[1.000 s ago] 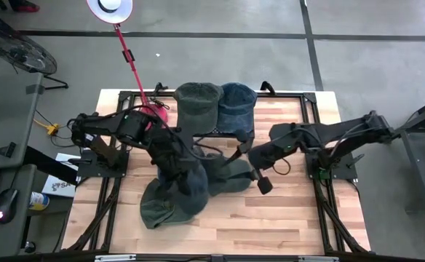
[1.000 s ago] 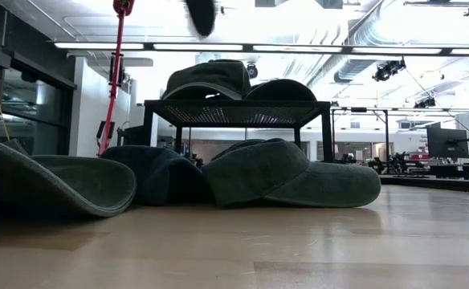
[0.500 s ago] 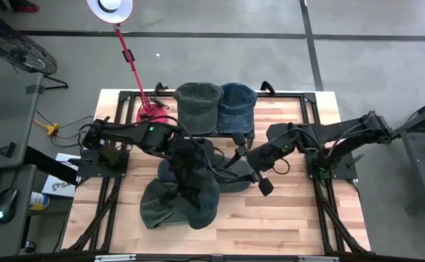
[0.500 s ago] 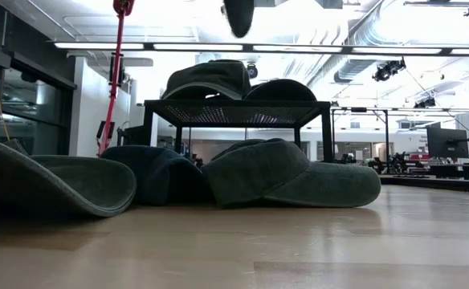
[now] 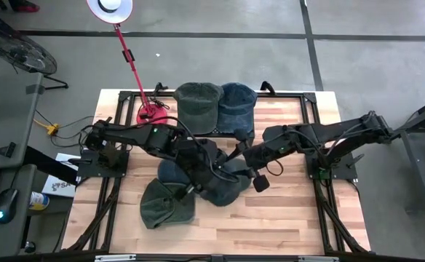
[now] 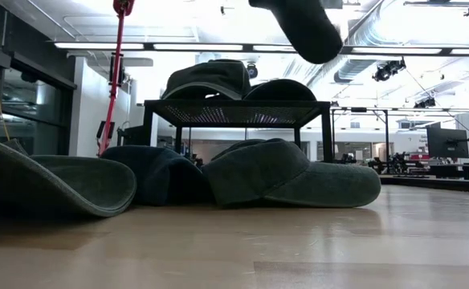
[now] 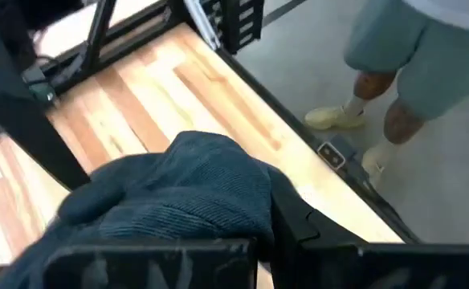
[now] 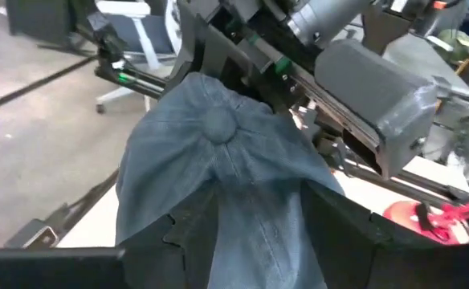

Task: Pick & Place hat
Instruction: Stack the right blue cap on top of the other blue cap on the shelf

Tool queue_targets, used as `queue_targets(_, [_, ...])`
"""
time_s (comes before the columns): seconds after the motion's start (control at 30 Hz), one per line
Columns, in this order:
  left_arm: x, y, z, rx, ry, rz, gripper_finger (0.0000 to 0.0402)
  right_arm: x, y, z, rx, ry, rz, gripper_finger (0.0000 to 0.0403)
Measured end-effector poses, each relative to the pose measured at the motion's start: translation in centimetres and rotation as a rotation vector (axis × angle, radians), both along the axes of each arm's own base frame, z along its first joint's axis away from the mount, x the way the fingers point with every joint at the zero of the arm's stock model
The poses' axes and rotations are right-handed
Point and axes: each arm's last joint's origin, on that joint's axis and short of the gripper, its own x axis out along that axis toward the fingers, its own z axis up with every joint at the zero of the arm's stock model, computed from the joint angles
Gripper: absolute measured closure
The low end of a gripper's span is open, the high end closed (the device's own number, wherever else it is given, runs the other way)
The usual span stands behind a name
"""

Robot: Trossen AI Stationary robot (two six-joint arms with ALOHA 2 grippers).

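Observation:
A blue denim hat (image 5: 223, 187) hangs in the air over the table's middle, between my two grippers. It shows as a dark shape (image 6: 299, 28) at the top of the low view. My left gripper (image 5: 201, 172) comes from the left and is shut on it. My right gripper (image 5: 244, 159) comes from the right and is part open around it. The crown button (image 8: 217, 120) faces the right wrist camera. Below them lie a green hat (image 5: 165, 211), a dark blue hat (image 6: 150, 172) and a green cap (image 6: 291, 172), brims flat on the wood. My left gripper holds the blue hat's cloth (image 7: 194, 201), which bunches up over the fingers (image 7: 299, 229); which part it has is hidden by the cloth. The hat is lifted clear of the table. My right gripper has the hat's crown cloth (image 8: 254, 201) between its two open fingers (image 8: 331, 217), below the button. The hat is off the table and stretches away toward the left arm.
A black mesh rack (image 6: 238, 112) at the far edge carries a green hat (image 5: 198, 104) and a blue hat (image 5: 236, 104). A red lamp stand (image 5: 151, 113) is at far left. A person's legs (image 7: 395, 72) show beyond the table. Bare wood lies at the near right.
My left gripper has carried the blue hat toward the table's right, to the right gripper. The hat, which hung over the green hat, now hangs farther right and lower in the low view. My right gripper has shifted slightly left toward it.

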Motion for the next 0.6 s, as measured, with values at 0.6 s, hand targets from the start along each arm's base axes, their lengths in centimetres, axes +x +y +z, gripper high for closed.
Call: queue_targets(0.6, [-0.8,0.1,-0.7,0.070,0.098,0.043,0.0401,0.3,-1.6,0.0,-0.138,-0.053,0.120,0.0224])
